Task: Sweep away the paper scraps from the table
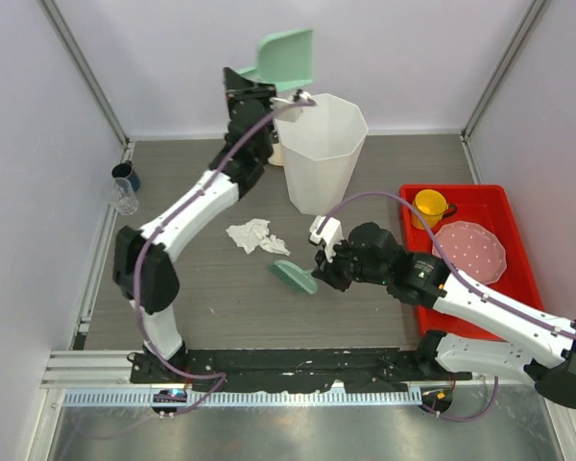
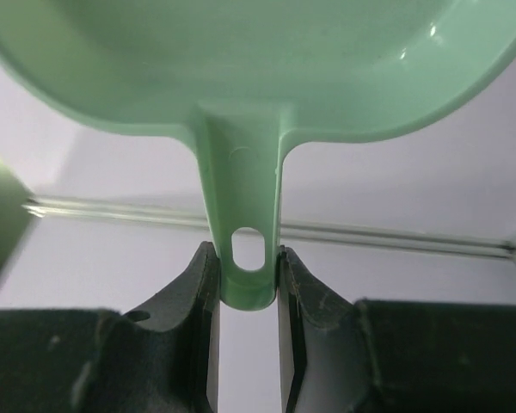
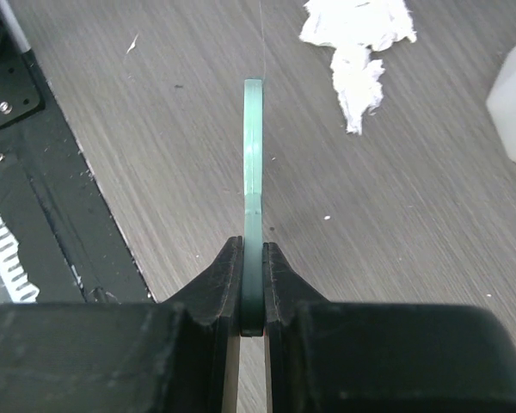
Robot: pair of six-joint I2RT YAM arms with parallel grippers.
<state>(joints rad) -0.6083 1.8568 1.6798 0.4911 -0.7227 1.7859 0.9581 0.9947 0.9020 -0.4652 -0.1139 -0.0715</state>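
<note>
Off-task items, top view, clock positions from frame centre.
White faceted bin [image 1: 319, 163] upright at 12–1 o'clock, open top. Red tray [image 1: 480, 206] at 3–4 o'clock; inside it a yellow cup [image 1: 430, 205] at the tray's 11 o'clock corner, and a pink dotted plate [image 1: 470, 250] just beside it at centre. Dark blue cup [image 1: 127, 175] and clear glass [image 1: 125, 199] close together at 9–10 o'clock.

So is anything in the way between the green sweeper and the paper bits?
No, nothing visible. The right gripper holds the green sweeper near the paper scraps, not touching, and only bare table lies between them. The white bin stands farther back, off that path.
</note>
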